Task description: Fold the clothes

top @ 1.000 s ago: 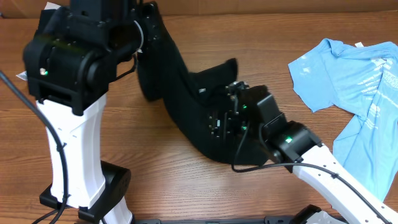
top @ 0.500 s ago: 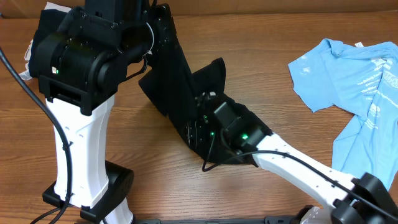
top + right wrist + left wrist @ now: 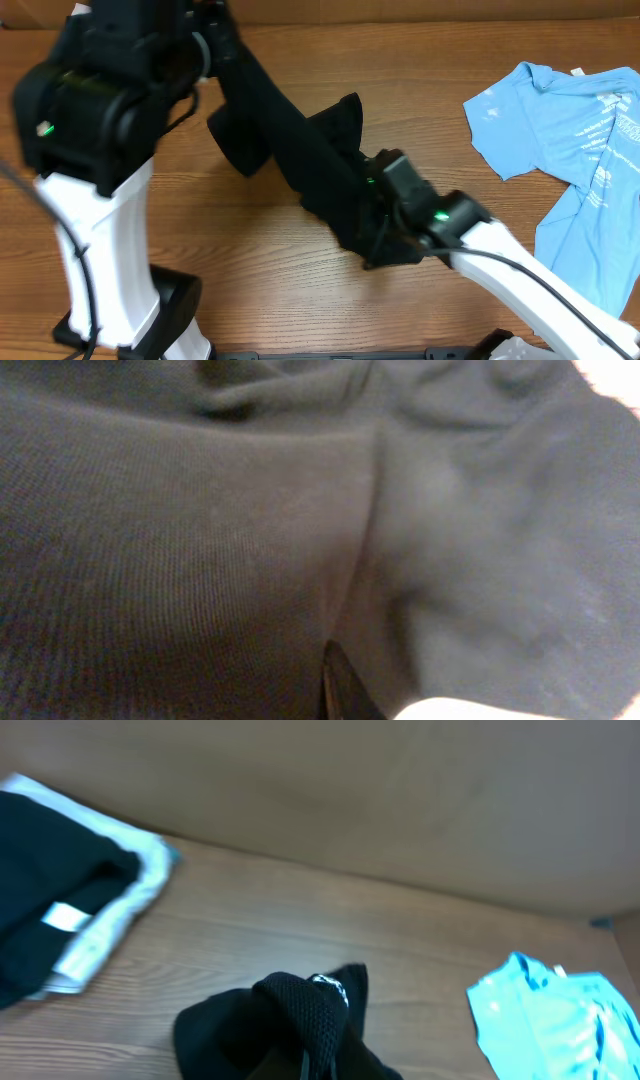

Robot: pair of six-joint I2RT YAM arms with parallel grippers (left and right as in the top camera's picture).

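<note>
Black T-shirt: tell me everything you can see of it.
The black T-shirt is a soft, matte knit with no print showing. It forms a bunched diagonal band. Its upper end is raised at the left gripper, which appears to hold it. Its lower end lies on the wood table under the right gripper, whose grip is hidden.

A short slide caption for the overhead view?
A black shirt slopes loosely between left gripper and right gripper over the table; blue shirt aside.

The wooden table (image 3: 270,270) carries a crumpled light blue T-shirt (image 3: 575,140), a part-lifted black T-shirt (image 3: 335,185) and folded garments (image 3: 60,910).
</note>
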